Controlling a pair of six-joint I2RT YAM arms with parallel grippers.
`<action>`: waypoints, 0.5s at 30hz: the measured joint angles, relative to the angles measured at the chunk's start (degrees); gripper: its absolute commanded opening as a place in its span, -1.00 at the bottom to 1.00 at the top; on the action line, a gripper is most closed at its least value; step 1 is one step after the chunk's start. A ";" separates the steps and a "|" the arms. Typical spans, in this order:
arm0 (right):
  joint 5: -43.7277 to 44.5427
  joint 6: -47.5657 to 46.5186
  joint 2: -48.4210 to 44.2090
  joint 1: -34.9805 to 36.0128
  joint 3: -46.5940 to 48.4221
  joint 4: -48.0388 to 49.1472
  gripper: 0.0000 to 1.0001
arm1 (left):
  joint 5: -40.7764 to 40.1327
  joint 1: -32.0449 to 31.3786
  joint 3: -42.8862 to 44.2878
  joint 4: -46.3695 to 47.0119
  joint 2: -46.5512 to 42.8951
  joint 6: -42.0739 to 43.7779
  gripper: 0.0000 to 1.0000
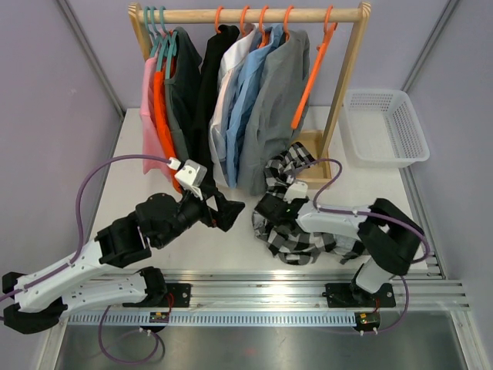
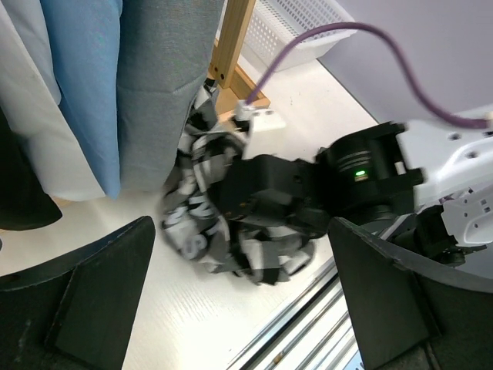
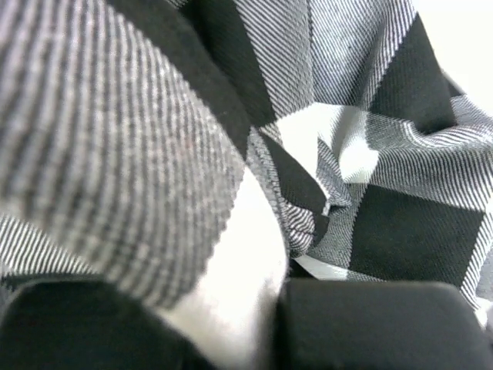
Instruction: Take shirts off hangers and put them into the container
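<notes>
The black-and-white plaid shirt (image 1: 296,240) lies crumpled on the table in front of the rack, off any hanger. My right gripper (image 1: 267,214) is pressed into it, fingers shut on a fold of the plaid cloth (image 3: 385,154), which fills the right wrist view. My left gripper (image 1: 231,210) hovers open just left of the heap, holding nothing; the plaid shirt (image 2: 202,225) lies beyond its fingers (image 2: 92,293). One orange hanger (image 1: 312,77) hangs bare on the rail. A grey shirt (image 1: 277,108) and a light blue shirt (image 1: 246,100) hang beside it. The white container (image 1: 383,158) stands at the far right.
More shirts hang on the wooden rack (image 1: 262,14): white (image 1: 226,92), black (image 1: 206,100), dark grey (image 1: 183,85), orange (image 1: 162,116) and pink (image 1: 149,116). The rack's right post (image 1: 343,92) and flat base (image 1: 314,146) stand between the heap and the basket.
</notes>
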 measured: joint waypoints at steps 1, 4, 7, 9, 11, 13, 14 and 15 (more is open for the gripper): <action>0.68 1.53 -2.08 -0.13 -0.83 -3.65 -1.00 | 0.02 0.00 0.00 0.00 0.13 -0.02 0.98; 4.79 6.43 -10.82 -0.46 -1.31 -16.81 -1.00 | 0.28 0.00 0.00 0.02 0.76 -0.15 0.98; 10.88 13.07 -21.57 -0.55 1.64 -29.81 -1.00 | 0.70 0.00 0.00 0.07 2.16 -0.20 0.97; 15.67 18.12 -26.84 -0.70 5.92 -38.34 -1.00 | 1.07 -0.04 0.00 0.24 3.23 -0.20 0.98; 20.37 22.82 -30.25 -1.27 10.43 -43.87 -1.00 | 1.73 -0.04 0.02 0.59 4.28 -0.17 0.98; 24.17 25.66 -31.93 -3.13 14.86 -47.19 -1.00 | 2.47 -0.04 0.24 0.83 5.33 -0.17 0.98; 25.59 26.05 -32.22 -4.48 16.68 -48.06 -1.00 | 2.84 -0.04 0.50 0.87 5.92 -0.17 0.98; 27.28 26.18 -32.44 -6.43 18.78 -48.89 -1.00 | 3.30 -0.04 0.87 0.87 6.54 -0.17 0.98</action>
